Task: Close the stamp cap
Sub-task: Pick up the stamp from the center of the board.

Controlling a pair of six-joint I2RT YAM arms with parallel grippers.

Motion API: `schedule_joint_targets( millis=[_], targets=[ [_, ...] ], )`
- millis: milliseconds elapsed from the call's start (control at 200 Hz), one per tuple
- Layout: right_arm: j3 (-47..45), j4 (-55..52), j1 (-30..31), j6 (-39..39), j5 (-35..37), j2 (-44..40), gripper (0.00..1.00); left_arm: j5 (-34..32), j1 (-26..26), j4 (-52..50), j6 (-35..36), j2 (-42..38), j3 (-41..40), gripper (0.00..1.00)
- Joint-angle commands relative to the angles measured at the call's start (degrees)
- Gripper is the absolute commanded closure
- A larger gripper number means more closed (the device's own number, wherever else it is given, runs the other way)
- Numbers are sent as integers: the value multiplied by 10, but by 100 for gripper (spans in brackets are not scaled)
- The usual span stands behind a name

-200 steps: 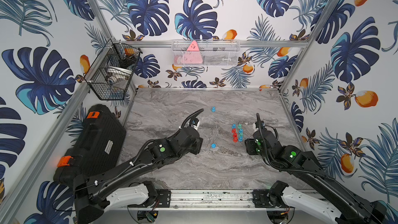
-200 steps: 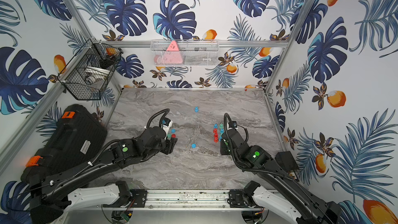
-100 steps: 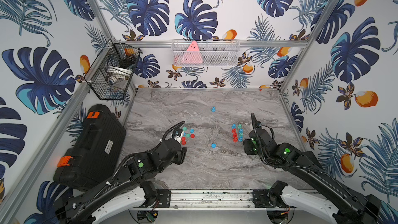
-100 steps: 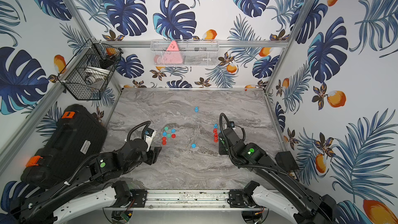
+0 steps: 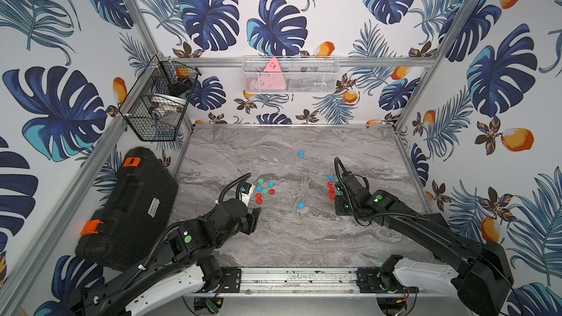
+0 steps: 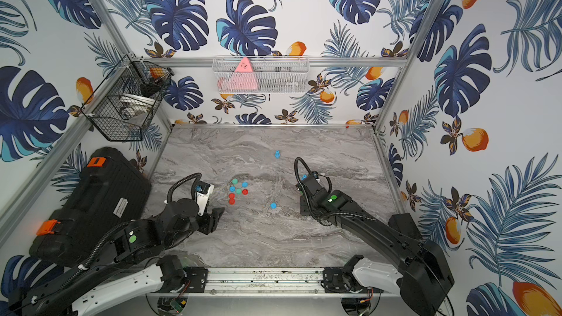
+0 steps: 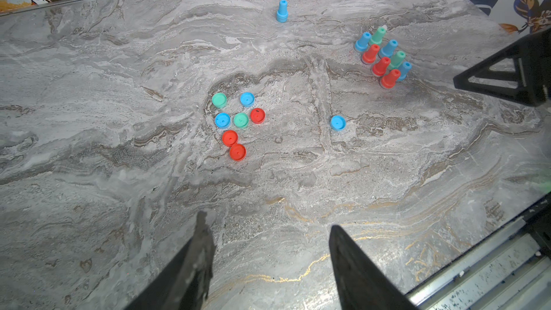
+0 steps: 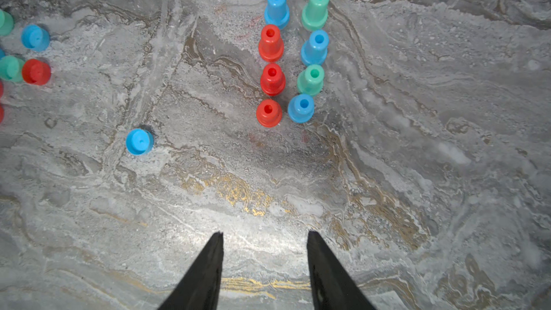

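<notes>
— Since neither arm holds anything, why are the parts laid out in groups like that?

— It looks like staging to me. The loose caps lie flat in one cluster near the left end effector. The stamps stand upright in two tight rows just beside the right end effector. Standing upright keeps their handles free for a grasp from above.

— Which pieces does the job concern?

— My guess is the odd pair. One blue cap lies alone on the open surface between the two arms. One blue stamp stands alone nearer the back wall, well apart from both arms.

— How are the jaws set?

— The left ones are moderately wide with nothing between them, and they are raised over bare surface short of the caps. The right ones show a narrower gap and are also empty. The rows of stamps are ahead of them, and the blue cap is off to the side, toward the left arm.

— Which arm is nearer the cap?

— I cannot say. In both top views it sits roughly midway, touching neither. The blue stamp is farther off and would need a longer reach.
</notes>
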Motion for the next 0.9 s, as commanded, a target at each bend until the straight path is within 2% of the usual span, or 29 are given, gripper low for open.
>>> schedule_joint_targets(
  millis=[0,80,375,891],
  targets=[
    [18,22,-3,-4,-10,26,51,-4,1,2,-10,-2,-1,34],
    [26,24,-18,-1,-11,45,51,-2,1,2,-10,-1,-1,34],
    [48,44,-131,-27,-101,102,52,-5,1,0,-11,-5,-1,34],
    [81,49,-158,-16,-89,198,60,-7,1,-1,-11,-8,0,34]
  ],
)
